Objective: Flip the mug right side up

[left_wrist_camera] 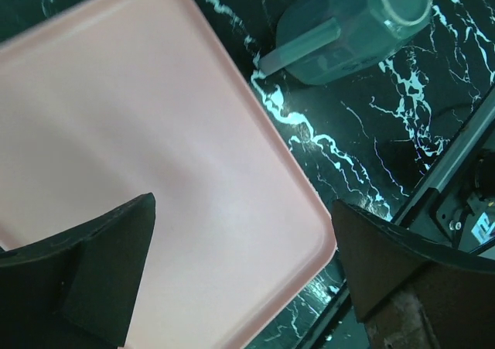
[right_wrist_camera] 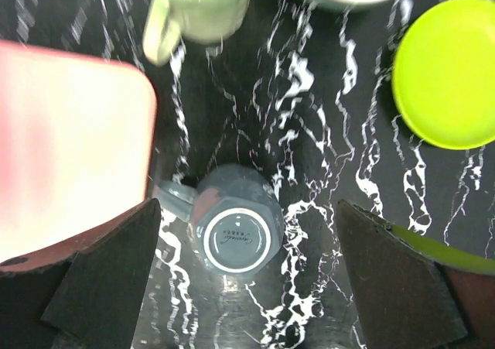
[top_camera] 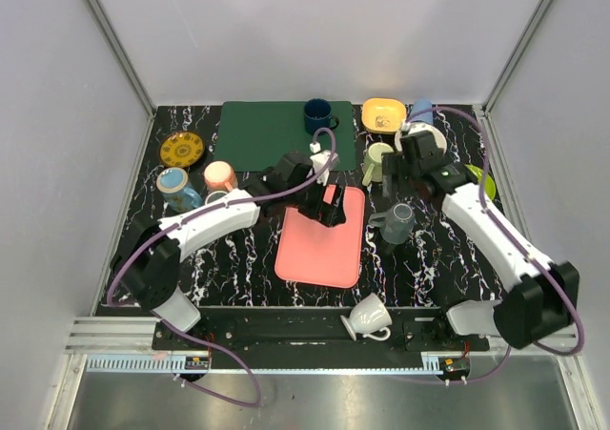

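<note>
My right tool (right_wrist_camera: pixel 247 283) hangs wide open directly over the grey mug (right_wrist_camera: pixel 232 229), which stands rim-down on the surface just right of the pink tray (top_camera: pixel 319 254), placed to drop onto it, I judge, while my left tool (left_wrist_camera: pixel 244 275), open and empty, idles over the tray.

You're working over a table (top_camera: pixel 238 268) whose black, white-veined marble-look top is smooth and glossy, catching the light in patches. The pink tray (left_wrist_camera: pixel 155 148) looks like smooth plastic with a soft satin sheen. Your grey mug (right_wrist_camera: pixel 232 233) reads as glazed ceramic, slick and shiny. The left arm's fingers (left_wrist_camera: pixel 100 272) are matt black plastic with a faintly grainy face. The green mat (top_camera: pixel 276 136) looks flat and matt. The lime plate (right_wrist_camera: pixel 448 70) is smooth with an even, dull sheen. The rail (top_camera: pixel 114 333) at the near edge is bare, brushed-looking metal.
</note>
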